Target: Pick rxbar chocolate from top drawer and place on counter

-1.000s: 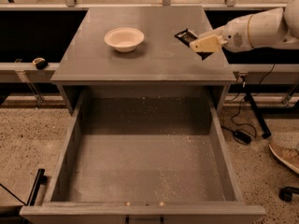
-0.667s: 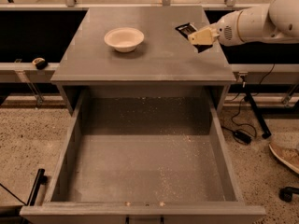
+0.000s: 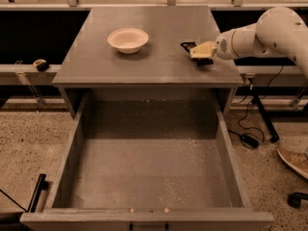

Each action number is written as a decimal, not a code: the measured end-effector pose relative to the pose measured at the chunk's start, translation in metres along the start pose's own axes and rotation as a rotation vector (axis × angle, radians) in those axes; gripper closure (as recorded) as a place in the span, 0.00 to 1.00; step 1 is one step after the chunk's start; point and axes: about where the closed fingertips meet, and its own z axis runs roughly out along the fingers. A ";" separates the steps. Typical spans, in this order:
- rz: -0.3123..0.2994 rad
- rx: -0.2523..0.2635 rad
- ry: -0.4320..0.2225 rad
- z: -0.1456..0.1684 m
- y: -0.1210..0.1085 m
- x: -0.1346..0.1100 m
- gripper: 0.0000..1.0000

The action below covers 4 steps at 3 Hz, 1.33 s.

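Black rxbar chocolate (image 3: 187,45) on counter (image 3: 159,57), tool (image 3: 201,52) above

claw (image 3: 200,52) at counter (image 3: 159,64) R, rxbar chocolate (image 3: 186,45) — part-hidden

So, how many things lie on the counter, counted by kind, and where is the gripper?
White bowl: 1
rxbar chocolate: 1
Total on the counter: 2
The gripper is over the right side of the counter, at the rxbar chocolate.
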 end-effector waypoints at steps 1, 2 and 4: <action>0.001 -0.001 0.000 0.000 0.000 0.000 0.04; -0.001 -0.001 0.000 0.001 0.001 0.000 0.00; -0.266 0.013 -0.005 -0.060 -0.003 0.015 0.00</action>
